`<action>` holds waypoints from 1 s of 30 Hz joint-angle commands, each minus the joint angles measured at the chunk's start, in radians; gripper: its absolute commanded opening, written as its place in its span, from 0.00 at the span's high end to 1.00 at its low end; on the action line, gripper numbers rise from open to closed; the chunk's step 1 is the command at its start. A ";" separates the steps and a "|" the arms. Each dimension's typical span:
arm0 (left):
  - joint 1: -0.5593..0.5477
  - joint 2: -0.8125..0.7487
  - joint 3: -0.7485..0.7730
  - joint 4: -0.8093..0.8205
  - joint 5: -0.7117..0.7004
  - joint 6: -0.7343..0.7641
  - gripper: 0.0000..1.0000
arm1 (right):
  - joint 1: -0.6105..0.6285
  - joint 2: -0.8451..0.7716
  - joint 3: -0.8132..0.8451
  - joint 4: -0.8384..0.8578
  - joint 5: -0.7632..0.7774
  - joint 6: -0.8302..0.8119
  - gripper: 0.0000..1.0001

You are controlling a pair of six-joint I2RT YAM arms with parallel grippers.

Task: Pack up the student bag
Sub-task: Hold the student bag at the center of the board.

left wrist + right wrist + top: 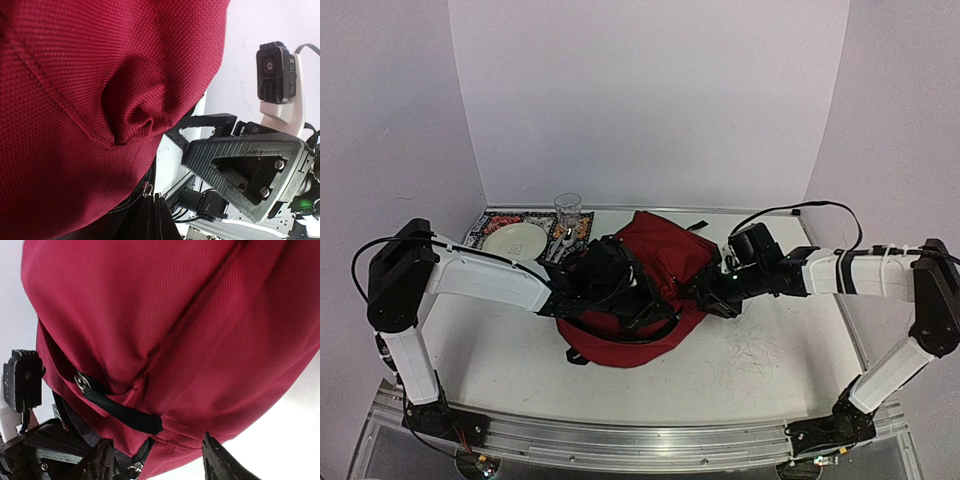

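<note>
Two arms meet at one bag; how far along is the packing? (Student)

Early, by judgement. The student bag (655, 250) lies slumped at the middle of the tabletop (760, 350), between the arms. No article is seen entering it and its open mouth is dark inside, so its contents cannot be told. Loading and zipping both appear left to do. A plate (515, 240) rests on a patterned mat (480, 228) at the far left with a glass (568, 212) just beside it; whether these belong to the task is unclear. (Tutor)

What are the fingers doing? (Student)

The right gripper (710, 292) sits at the bag's right edge. Its fingers (220, 465) are spread wide, straddling the hem and gripping nothing, with a zip pull (132, 471) hanging between them. The left gripper (605, 282) lies over the bag's left half; its fingers are lost against dark trim, so whether they are clenched cannot be told. (Tutor)

Which materials and shapes are present? (Student)

The bag is soft dark-red woven cloth, coarse-grained at close range and puckered into a deep fold (135, 117) beside a stitched seam. Its trim is a flat black webbing strap (120, 412) carrying a small metal ring (81, 383). The plate is pale and round, and the glass is clear and upright. (Tutor)
</note>
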 commanded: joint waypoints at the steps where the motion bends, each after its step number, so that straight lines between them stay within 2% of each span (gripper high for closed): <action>1: -0.010 0.009 0.051 0.002 0.025 0.027 1.00 | 0.008 0.026 -0.010 0.000 -0.002 0.052 0.37; 10: -0.013 0.024 0.073 0.002 0.026 0.040 1.00 | 0.030 0.110 0.005 0.048 -0.048 0.077 0.39; 17: -0.017 0.028 0.077 0.002 0.027 0.045 1.00 | 0.032 0.132 -0.004 0.093 -0.088 0.104 0.48; 21: -0.023 0.028 0.073 0.003 0.028 0.043 1.00 | 0.038 0.124 -0.004 0.126 -0.134 0.141 0.41; 25: -0.030 0.017 0.067 0.003 0.016 0.043 1.00 | 0.043 0.141 0.004 0.111 -0.114 0.143 0.40; 28: -0.034 0.016 0.067 0.002 0.013 0.043 1.00 | 0.045 0.170 0.010 0.110 -0.099 0.145 0.43; 30: -0.037 0.017 0.067 0.003 0.012 0.042 1.00 | 0.046 0.191 0.021 0.109 -0.085 0.142 0.50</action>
